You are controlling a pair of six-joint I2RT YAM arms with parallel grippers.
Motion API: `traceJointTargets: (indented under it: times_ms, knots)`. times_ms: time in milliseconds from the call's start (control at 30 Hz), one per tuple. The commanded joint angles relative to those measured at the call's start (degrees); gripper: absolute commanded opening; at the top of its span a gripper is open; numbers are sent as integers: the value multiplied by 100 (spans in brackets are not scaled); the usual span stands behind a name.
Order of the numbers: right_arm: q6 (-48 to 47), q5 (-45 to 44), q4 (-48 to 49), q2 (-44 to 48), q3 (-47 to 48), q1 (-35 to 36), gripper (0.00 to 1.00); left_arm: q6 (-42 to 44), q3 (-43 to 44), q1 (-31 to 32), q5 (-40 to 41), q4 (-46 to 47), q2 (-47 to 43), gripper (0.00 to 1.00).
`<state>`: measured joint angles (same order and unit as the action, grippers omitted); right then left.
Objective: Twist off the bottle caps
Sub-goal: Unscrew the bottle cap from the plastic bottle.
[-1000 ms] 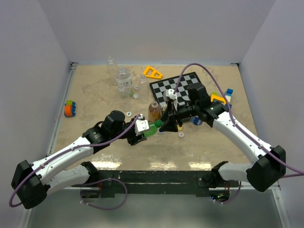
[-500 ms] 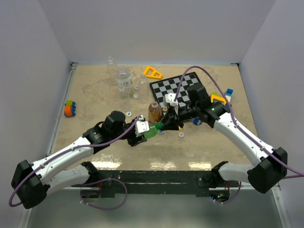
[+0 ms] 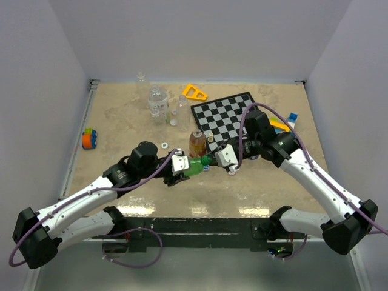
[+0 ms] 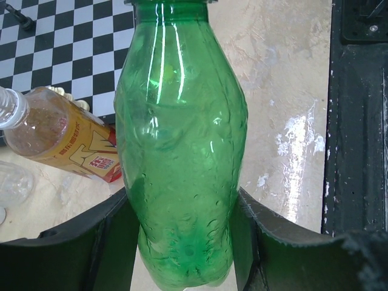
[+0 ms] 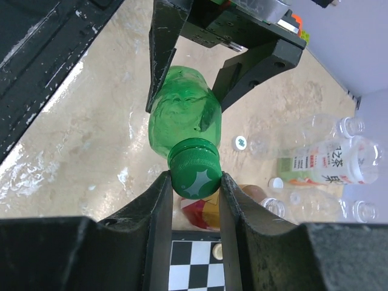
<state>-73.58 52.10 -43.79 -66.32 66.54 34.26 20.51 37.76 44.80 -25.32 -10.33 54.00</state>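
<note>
Gripping green bottle [image 4: 182,151] by its body: left gripper [image 3: 182,169] fingers clamped, bottle tilted above worktop [image 3: 121,121], looks empty. Amber bottle [image 4: 54,136] just behind; label writing unreadable. Green cap [image 5: 195,174] on neck, right gripper [image 5: 195,197] fingers clamped on it.

The left arm [image 3: 85,197] and right arm [image 3: 315,176] have white shells and bulky black joints, largest at seven and five o'clock. A purple cable [image 3: 242,130] trails each. The right gripper [image 5: 194,177] has matte black fingers [image 5: 148,242].
</note>
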Motion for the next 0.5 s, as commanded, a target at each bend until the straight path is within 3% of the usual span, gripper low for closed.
traceJointTargets:
  times_ms: [0, 467]
  knots:
    - [-552, 108, -261, 111, 201, -69, 1, -179, 30, -76, 71, -66, -161, 0]
    - [-623, 380, -306, 383, -405, -60, 6, -179, 56, -76, 27, -66, -74, 0]
